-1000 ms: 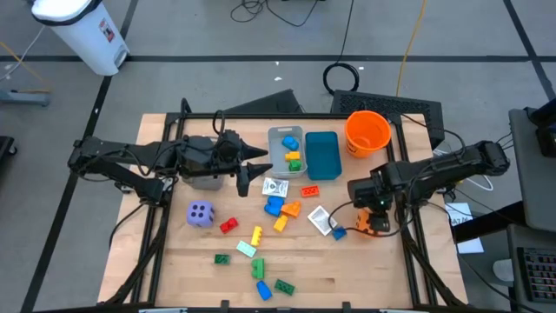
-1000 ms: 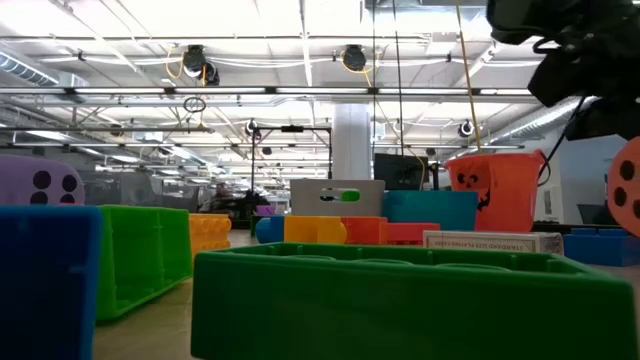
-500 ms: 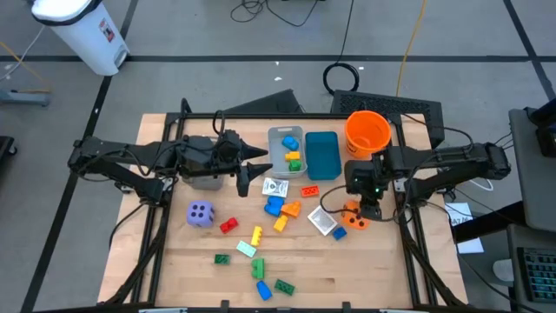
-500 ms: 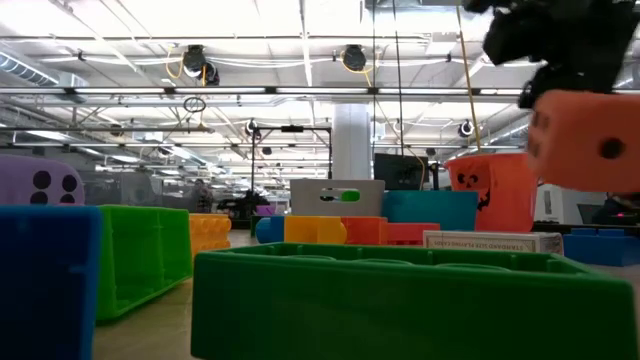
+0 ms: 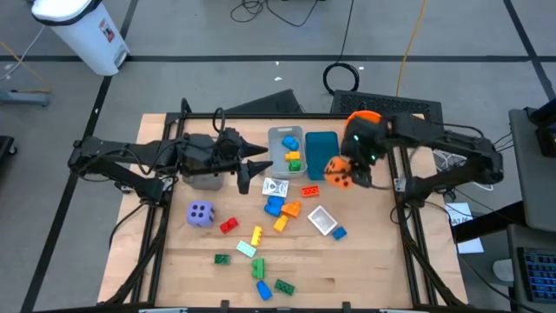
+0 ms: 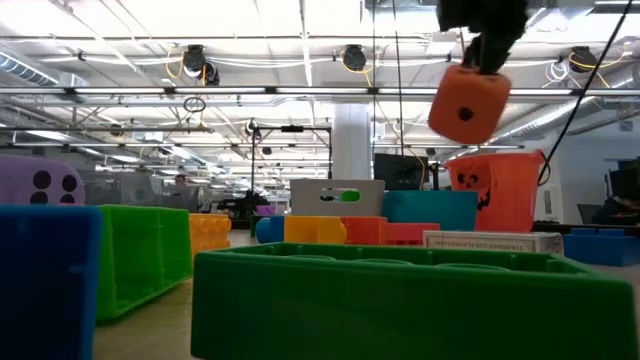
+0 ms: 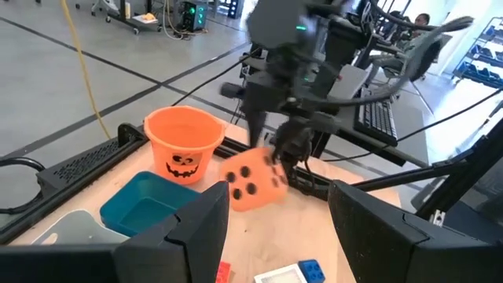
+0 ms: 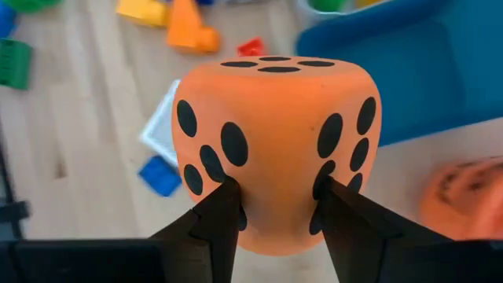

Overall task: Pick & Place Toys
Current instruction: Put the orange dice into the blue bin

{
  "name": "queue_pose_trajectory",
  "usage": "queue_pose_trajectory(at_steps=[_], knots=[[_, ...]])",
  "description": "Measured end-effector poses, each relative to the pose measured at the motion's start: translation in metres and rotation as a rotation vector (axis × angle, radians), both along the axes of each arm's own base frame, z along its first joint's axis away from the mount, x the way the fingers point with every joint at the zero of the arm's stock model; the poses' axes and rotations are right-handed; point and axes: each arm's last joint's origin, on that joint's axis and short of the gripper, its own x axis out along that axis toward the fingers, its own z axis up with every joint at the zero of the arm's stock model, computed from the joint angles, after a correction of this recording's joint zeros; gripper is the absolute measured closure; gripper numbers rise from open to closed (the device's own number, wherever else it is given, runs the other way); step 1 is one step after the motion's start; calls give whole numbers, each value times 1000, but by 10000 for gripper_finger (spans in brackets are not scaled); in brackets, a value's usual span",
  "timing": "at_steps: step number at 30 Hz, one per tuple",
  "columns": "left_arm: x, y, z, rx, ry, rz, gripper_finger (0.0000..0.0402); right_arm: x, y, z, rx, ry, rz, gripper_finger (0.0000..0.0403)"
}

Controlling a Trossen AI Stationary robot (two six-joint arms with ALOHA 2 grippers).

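Your right gripper [image 8: 271, 212] has the orange die [image 5: 338, 171] pinched between its two fingers [image 8: 216, 224], low on the die's body, with most of the die standing out past the fingertips; the grip is a small bite on a large soft-looking thing, so I'd treat it as one that could slip. The die hangs clear of the table, just beside the teal bin [image 5: 321, 155] and in front of the bucket [image 5: 368, 130]; below and beyond the jaws lie a white packet [image 8: 161, 130] and a blue brick [image 8: 159, 174].

The step in hand looks like the carry to a bin. Bring the jaws over the middle of the bin you mean to fill — the teal one lies closest, its open mouth right next to the die — and keep the motion slow and level; a swing could twist the die out of that shallow pinch. Lower until the die's underside is inside the walls before you part the fingers; dropped from this height it may well bounce out or roll. Keep clear of the bucket's rim, which sits close behind the jaws.

Your left gripper [image 7: 275, 228] waits with its jaws parted and nothing between them, beside the grey bin [image 5: 287, 150]; the purple die [image 5: 201, 214] and loose bricks remain on the table, well apart from either set of jaws.
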Motion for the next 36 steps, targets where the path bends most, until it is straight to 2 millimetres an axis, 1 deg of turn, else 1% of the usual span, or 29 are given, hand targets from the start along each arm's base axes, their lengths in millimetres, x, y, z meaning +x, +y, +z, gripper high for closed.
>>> queue_pose_trajectory(at_steps=[3, 8, 13, 17, 22, 25, 28, 32, 36], knots=[[0, 1, 0, 0, -1, 4, 174, 16, -19, -1, -50, 54, 1, 256], [0, 1, 0, 0, -1, 4, 174, 43, -44, -10, -156, 167, 51, 257], [0, 1, 0, 0, -2, 2, 174, 65, -62, -19, -283, 245, 84, 257], [-2, 1, 2, -3, -10, 1, 174, 79, -70, -26, -392, 269, 103, 257], [-11, 1, 11, -10, -57, -38, 174, 92, -76, -33, -431, 220, 102, 257], [-17, 1, 17, -12, -88, -46, 174, 98, -75, -36, -442, 214, 106, 257], [-26, 2, 22, -2, -99, -50, 174, 104, -73, -43, -497, 266, 109, 257], [-34, 2, 28, 9, -125, -52, 174, 110, -71, -51, -559, 323, 115, 257], [-38, 3, 31, 12, -133, -52, 174, 113, -68, -57, -566, 341, 106, 257]])
